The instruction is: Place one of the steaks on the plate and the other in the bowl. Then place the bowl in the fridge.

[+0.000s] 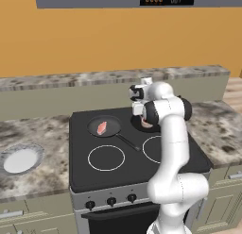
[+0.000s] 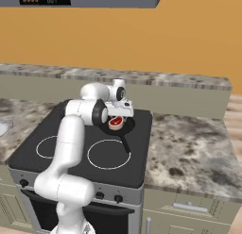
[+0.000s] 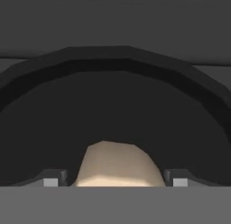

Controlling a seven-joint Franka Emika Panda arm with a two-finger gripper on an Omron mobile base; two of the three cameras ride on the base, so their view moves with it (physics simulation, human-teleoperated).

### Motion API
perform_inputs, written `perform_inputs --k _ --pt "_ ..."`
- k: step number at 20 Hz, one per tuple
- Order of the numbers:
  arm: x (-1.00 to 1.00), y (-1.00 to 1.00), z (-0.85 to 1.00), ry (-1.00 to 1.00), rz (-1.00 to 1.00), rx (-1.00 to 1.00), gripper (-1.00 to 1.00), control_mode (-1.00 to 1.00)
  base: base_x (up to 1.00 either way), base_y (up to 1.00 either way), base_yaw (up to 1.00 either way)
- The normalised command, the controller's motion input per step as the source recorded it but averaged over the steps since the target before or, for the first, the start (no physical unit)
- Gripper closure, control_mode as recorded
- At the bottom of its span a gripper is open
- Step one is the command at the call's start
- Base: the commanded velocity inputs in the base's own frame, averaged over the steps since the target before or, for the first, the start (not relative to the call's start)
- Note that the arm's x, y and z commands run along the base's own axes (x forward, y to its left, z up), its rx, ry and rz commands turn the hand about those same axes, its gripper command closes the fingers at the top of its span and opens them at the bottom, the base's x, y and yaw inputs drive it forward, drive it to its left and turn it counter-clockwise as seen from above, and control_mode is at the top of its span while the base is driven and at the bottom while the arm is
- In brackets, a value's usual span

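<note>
The round deep red steak [image 2: 115, 122] lies in a black frying pan [image 2: 126, 130] on the stove's back right burner. My gripper [image 2: 116, 116] is lowered into that pan, straddling the steak. In the hand view its tan edge [image 3: 118, 164] sits between my two fingertips [image 3: 51, 180], which stand apart with small gaps on both sides. The elongated pale pink steak [image 1: 102, 128] rests in a second black pan [image 1: 109, 121] on the back left burner. The plate [image 1: 20, 160] with its speckled rim sits on the counter left of the stove. The bowl and the fridge are out of view.
The black stove top [image 1: 80, 174] has two bare front burner rings [image 1: 106, 158]. Pan handles [image 1: 128, 142] point toward the front. Speckled stone counter [image 2: 189, 148] extends right of the stove, with a raised ledge [image 2: 156, 79] behind and a hood overhead.
</note>
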Motion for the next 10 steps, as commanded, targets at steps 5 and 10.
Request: perform_inputs --k 5,10 --pt "-0.41 0.02 0.66 0.02 -0.02 0.00 1.00 -1.00 0.00 0.00 0.00" --pt "-0.96 0.22 0.49 0.04 0.00 0.01 1.00 -1.00 0.00 0.00 0.00"
